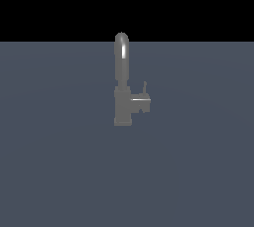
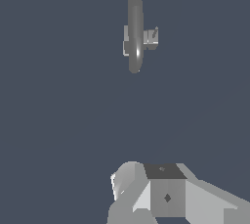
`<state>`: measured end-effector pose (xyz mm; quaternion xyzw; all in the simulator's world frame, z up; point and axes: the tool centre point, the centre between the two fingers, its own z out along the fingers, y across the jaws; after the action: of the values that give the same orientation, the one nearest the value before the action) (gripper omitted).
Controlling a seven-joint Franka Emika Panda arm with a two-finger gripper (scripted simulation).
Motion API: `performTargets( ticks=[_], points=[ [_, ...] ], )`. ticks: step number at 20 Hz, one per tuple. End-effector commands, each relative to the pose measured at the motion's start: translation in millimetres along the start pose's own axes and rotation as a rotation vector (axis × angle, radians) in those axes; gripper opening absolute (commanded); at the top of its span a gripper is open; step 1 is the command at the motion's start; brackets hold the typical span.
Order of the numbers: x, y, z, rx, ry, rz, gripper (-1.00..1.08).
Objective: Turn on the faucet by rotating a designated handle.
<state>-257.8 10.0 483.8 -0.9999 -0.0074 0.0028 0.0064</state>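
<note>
We stand well apart from the faucet (image 1: 122, 80), which rises mid-floor; its handle (image 1: 142, 100) juts toward three o'clock in the exterior view. Our gripper (image 2: 161, 193) shows only partly, so we cannot tell its state. We should approach from the handle side, clear the spout, and push the lever squarely

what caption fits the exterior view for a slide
Grey faucet standing alone on a flat grey surface, its handle jutting toward the exterior view's right.
</note>
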Motion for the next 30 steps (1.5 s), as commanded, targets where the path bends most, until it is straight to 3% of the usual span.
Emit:
performTargets(
  ticks=[1, 8, 15, 30],
  points=[
    [0, 0, 0, 0.0, 0.0, 0.0, -1.0],
    [7, 0, 1, 0.015, -0.016, 0.016, -1.0],
    [27, 0, 4, 0.06, -0.063, 0.063, -1.0],
    [106, 10, 26, 0.245, -0.255, 0.256, -1.0]
  ],
)
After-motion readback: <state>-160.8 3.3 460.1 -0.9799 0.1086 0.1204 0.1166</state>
